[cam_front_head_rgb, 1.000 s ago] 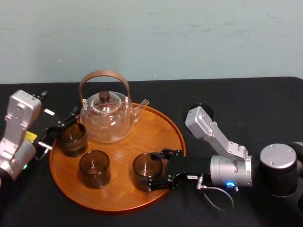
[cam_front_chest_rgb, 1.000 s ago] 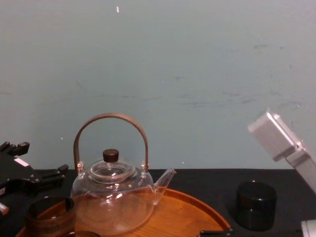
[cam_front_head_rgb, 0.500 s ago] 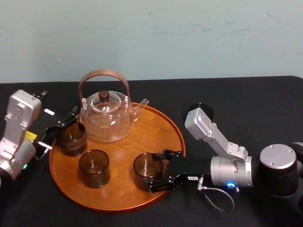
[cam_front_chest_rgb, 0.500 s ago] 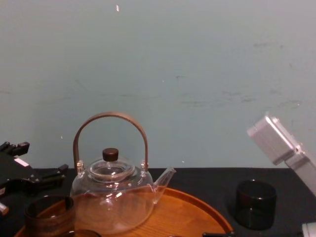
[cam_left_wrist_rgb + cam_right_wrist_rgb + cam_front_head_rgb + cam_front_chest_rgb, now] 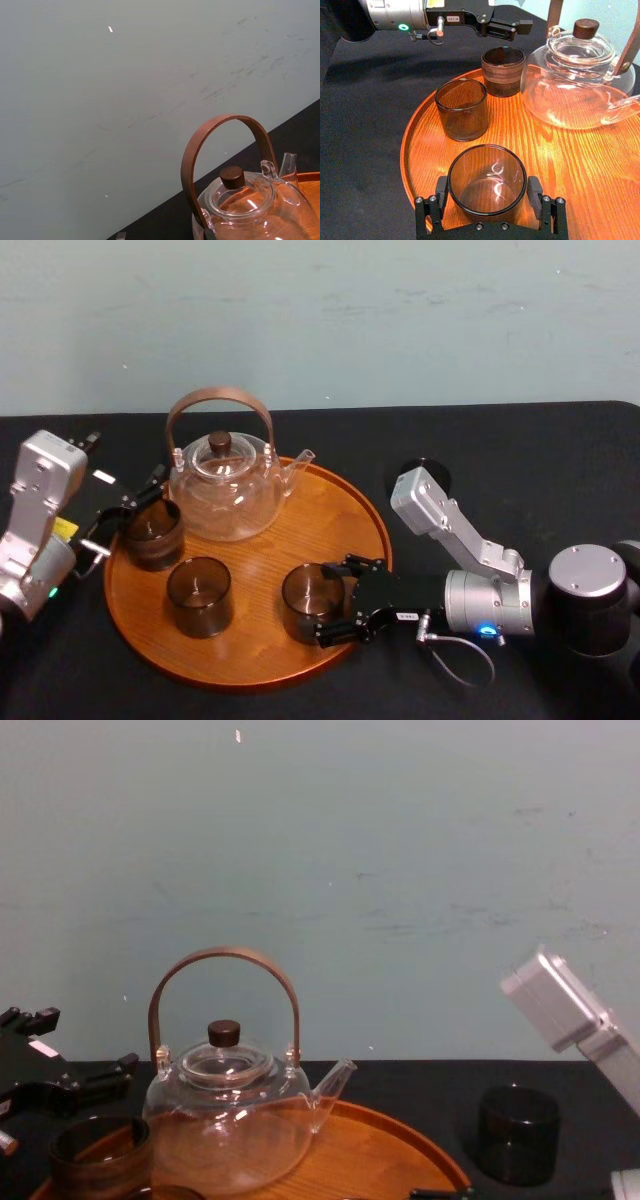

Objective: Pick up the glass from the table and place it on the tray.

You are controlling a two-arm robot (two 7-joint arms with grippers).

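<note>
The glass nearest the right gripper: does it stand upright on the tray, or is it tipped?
Upright. The glass stands on the tray with its open rim level and facing up, at the right gripper.

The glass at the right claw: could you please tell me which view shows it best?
The right wrist view: the glass stands close up on the tray, rim and base clear, within the right claw. The head view gives it smaller. Chest and left wrist views look at the teapot; the left claw is by another glass.
</note>
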